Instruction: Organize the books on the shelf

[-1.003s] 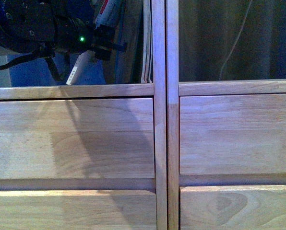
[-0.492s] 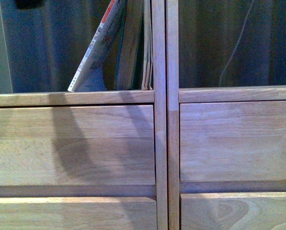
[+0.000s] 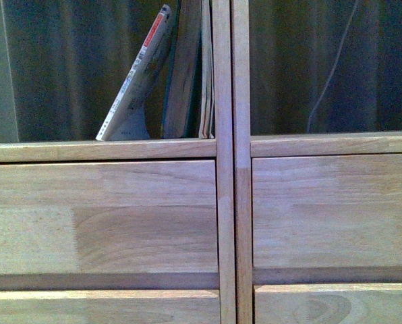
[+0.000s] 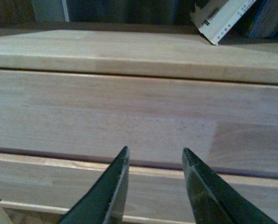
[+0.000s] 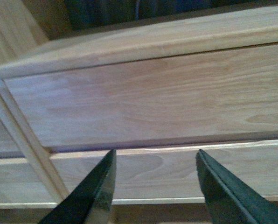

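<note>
The shelf [image 3: 224, 175] fills the front view, its two bays split by paired wooden uprights. In the left bay, the books [image 3: 187, 74] stand against the right-hand upright. The white-spined book [image 3: 135, 81] with red print leans right against them, its foot out to the left. Neither arm shows in the front view. In the left wrist view, the left claw [image 4: 153, 170] points at a plain front panel below the left bay, fingers parted and holding nothing. The right claw [image 5: 155, 175] faces the right bay's panels, spread wider and also holding nothing.
</note>
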`<control>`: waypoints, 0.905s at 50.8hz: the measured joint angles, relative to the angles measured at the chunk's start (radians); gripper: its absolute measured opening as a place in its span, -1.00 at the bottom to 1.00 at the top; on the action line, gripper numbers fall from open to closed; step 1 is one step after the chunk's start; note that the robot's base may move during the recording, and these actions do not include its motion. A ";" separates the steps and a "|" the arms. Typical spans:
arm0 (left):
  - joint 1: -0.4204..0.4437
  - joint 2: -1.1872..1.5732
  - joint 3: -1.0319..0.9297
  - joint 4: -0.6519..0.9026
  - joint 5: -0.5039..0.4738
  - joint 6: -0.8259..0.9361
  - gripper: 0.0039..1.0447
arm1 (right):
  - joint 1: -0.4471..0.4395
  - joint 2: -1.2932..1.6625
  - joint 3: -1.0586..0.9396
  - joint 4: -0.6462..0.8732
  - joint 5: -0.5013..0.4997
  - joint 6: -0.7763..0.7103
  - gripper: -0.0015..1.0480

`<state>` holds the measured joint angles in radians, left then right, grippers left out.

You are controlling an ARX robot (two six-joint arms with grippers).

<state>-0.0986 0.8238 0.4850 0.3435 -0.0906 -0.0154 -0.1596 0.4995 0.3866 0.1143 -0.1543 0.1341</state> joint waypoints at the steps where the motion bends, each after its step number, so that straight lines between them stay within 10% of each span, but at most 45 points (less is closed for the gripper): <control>1: 0.003 -0.016 -0.027 0.011 0.008 0.001 -0.43 | 0.006 -0.013 -0.021 0.006 0.013 -0.025 -0.06; 8: 0.069 -0.094 -0.153 0.050 0.080 0.003 -0.96 | 0.070 -0.077 -0.121 0.030 0.076 -0.103 -0.59; 13: 0.093 -0.147 -0.222 0.065 0.089 0.006 -0.95 | 0.150 -0.122 -0.176 0.043 0.143 -0.118 -0.95; 46: 0.095 -0.387 -0.404 0.013 0.091 0.007 -0.95 | 0.156 -0.281 -0.318 0.033 0.151 -0.127 -0.94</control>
<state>-0.0032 0.4370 0.0807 0.3565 0.0002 -0.0086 -0.0036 0.2184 0.0685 0.1471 -0.0036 0.0071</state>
